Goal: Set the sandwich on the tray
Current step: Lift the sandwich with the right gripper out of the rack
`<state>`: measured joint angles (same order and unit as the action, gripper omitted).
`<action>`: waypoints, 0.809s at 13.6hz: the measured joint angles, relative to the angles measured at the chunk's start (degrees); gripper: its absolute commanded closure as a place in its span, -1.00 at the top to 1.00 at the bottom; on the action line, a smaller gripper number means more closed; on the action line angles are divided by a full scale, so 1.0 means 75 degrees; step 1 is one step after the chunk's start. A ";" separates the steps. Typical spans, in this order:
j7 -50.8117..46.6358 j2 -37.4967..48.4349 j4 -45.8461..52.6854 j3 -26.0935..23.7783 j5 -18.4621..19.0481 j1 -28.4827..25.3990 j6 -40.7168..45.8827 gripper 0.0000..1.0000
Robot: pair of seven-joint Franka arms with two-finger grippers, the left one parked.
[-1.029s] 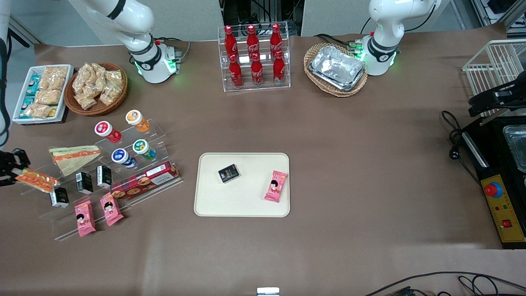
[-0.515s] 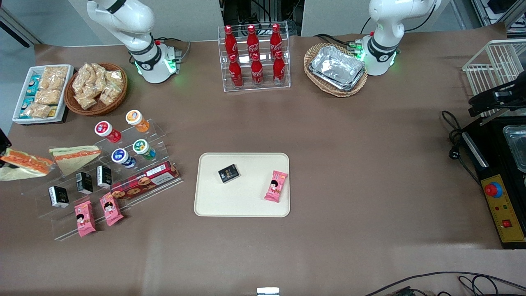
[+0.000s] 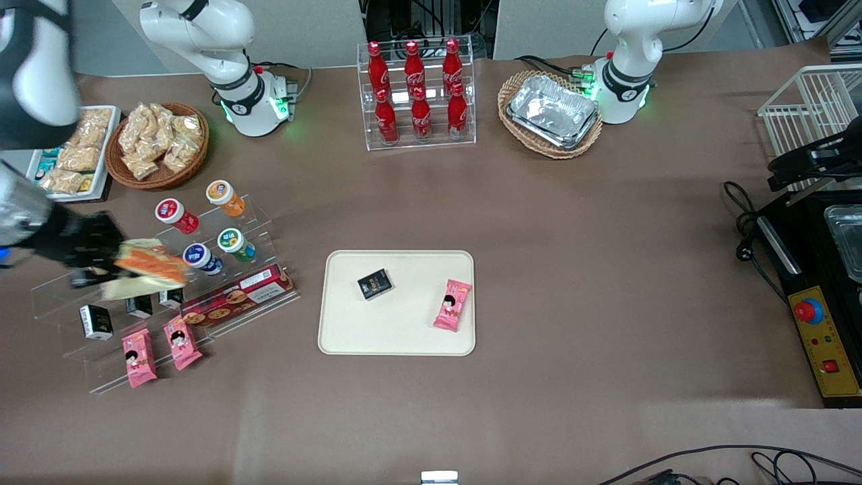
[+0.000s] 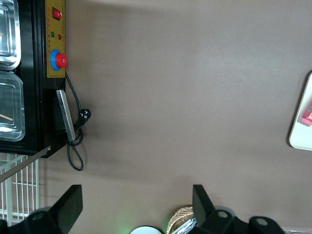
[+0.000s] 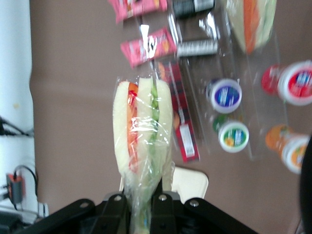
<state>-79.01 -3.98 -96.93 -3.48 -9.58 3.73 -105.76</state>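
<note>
Clear-wrapped sandwich (image 5: 141, 141) sits clamped in your gripper (image 3: 111, 259), raised over the acrylic shelf (image 3: 60, 310). You'll find the tray (image 3: 397, 337) well apart from it, toward the parked arm's end, holding 2 snacks.

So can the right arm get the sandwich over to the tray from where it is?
Probably yes. The gripper holds the sandwich lifted above the acrylic stand, and the table toward the tray looks free of tall obstacles.

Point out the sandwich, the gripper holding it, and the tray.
sandwich (image 5: 142, 131): right wrist view, wrapped middle of the wedge.
gripper (image 5: 142, 204): right wrist view, midway between fingertips, shut on the sandwich above the display stand.
tray (image 3: 404, 333): front view, bare cream surface.
</note>
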 measured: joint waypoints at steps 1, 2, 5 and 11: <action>-0.0380 -0.0038 -0.0002 -0.0014 0.0000 -0.0414 0.0000 -1.00; -0.0794 -0.0119 -0.0002 -0.0020 0.0000 -0.0832 -0.0041 -1.00; -0.1954 -0.0639 0.0019 -0.0027 0.0001 -0.1902 -0.0738 -1.00; -0.3305 -0.1965 0.0124 -0.0013 0.0002 -0.2898 -0.2701 -1.00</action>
<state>-103.80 -18.72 -96.00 -3.58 -9.56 -18.01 -126.02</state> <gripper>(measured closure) 0.837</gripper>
